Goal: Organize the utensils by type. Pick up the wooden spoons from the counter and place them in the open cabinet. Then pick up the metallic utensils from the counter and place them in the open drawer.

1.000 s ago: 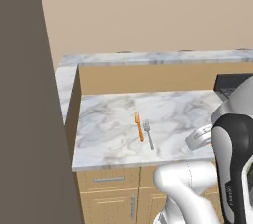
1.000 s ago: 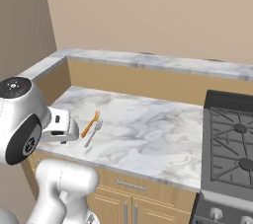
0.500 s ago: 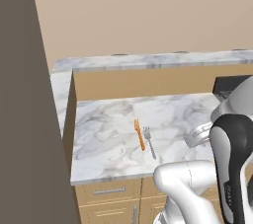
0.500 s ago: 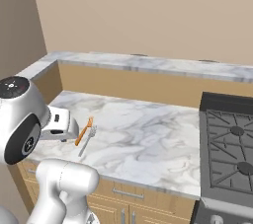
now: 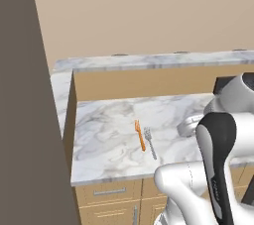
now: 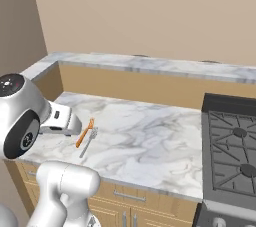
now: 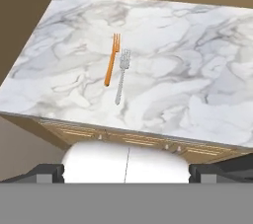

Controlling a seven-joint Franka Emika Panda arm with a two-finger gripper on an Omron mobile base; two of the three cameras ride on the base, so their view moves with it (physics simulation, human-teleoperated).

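The gripper hangs above the front edge of the counter, jaws spread wide with nothing between them, as a second ago. What has changed is the arm's pose and, before that, the viewpoint: both base views have shifted sideways a little, so the base has driven while the utensils lie as they were. The silver fork lies on the marble just beside an orange fork-shaped utensil, nearly parallel and barely apart, tines away from the hand. I judge this as lining up for a first pick; nothing is sorted yet.
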